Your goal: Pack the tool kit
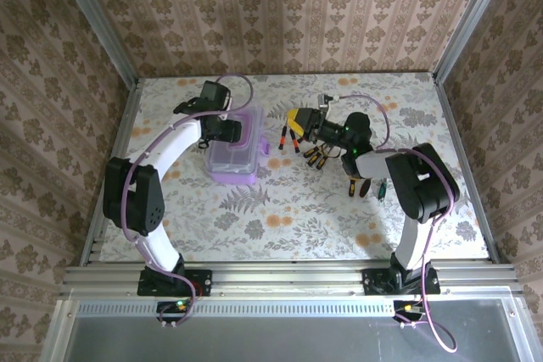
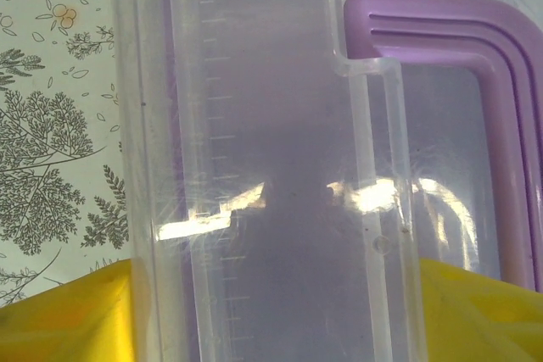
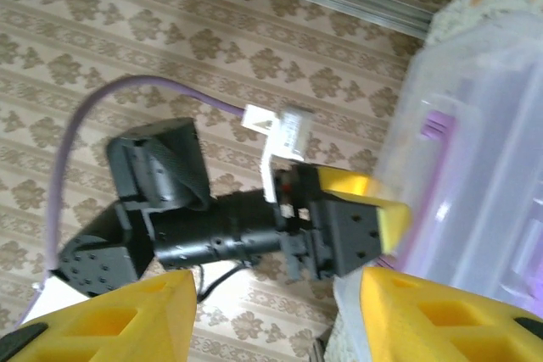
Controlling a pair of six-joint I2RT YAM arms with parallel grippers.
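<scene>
The lilac case [image 1: 236, 165] of the tool kit lies left of centre, its clear lid [image 2: 254, 125] and purple handle [image 2: 501, 125] close up in the left wrist view. My left gripper [image 1: 227, 130] is at the case's far end, shut on the lid, which spans the gap between the two yellow fingers [image 2: 59, 315]. Several screwdrivers [image 1: 312, 156] with black and orange handles lie on the table right of the case, and more [image 1: 365, 186] sit nearer the right arm. My right gripper [image 1: 297, 119] hovers between the case and the screwdrivers, open, its yellow fingers [image 3: 110, 320] wide apart with nothing between them.
The floral table cover [image 1: 280, 209] has free room in front of the case. Wallpapered walls close the back and sides, with metal frame posts [image 1: 93, 19] at the corners. In the right wrist view the left arm [image 3: 212, 235] stands just beyond the case [image 3: 484, 167].
</scene>
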